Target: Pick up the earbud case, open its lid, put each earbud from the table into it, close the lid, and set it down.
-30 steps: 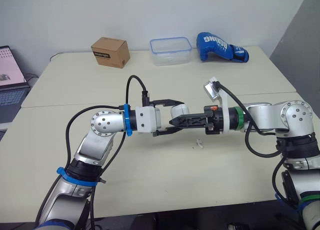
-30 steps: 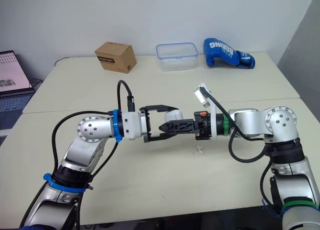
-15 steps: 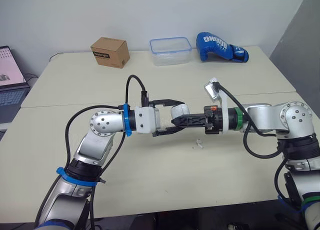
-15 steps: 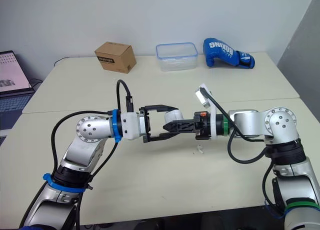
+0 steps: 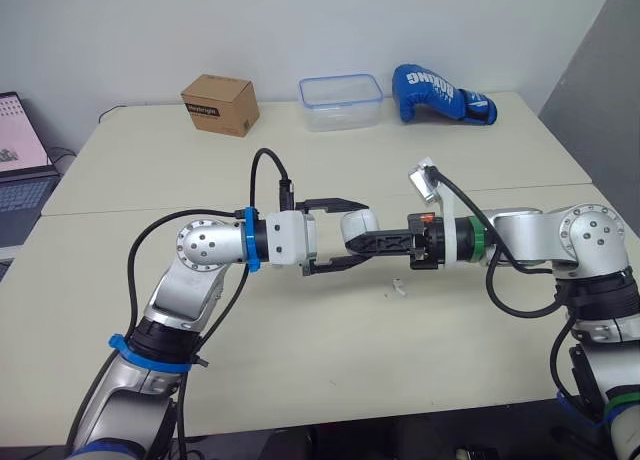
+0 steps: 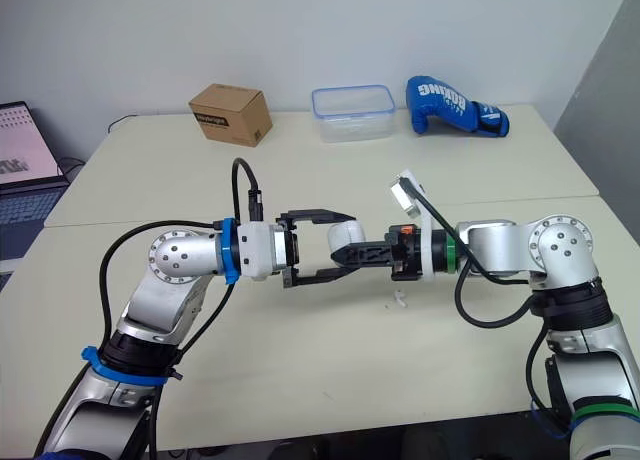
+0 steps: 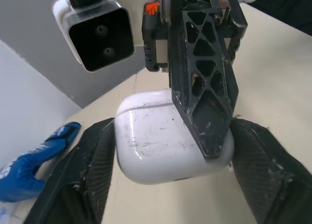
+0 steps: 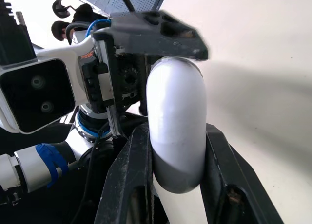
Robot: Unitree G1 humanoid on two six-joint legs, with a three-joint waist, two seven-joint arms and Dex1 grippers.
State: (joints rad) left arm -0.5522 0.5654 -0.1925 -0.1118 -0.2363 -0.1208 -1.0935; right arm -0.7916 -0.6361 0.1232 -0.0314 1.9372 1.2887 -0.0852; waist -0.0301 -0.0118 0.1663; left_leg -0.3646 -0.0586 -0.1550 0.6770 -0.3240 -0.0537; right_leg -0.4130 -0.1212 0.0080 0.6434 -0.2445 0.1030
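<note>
Locate the earbud case [image 5: 360, 221] at the centre of the frame, held clear of the worktop [image 5: 300, 370] between the two arms. The right claw [image 8: 176, 134] is closed on it. Its fingers [image 8: 131, 185] press the two broad faces, and in the right wrist view the case runs lengthwise along them, its free end pointing toward the left arm. The left claw [image 5: 355, 232] is spread, with one finger above the case and one below, each facing a narrow edge; you cannot tell whether they touch it. The two grips therefore cross at right angles, and the left claw sits directly in line with the exposed end. Treat the coming move as an opening and backing away by the left claw. One earbud [image 5: 398, 288] lies on the worktop just below and right of the case.
</note>
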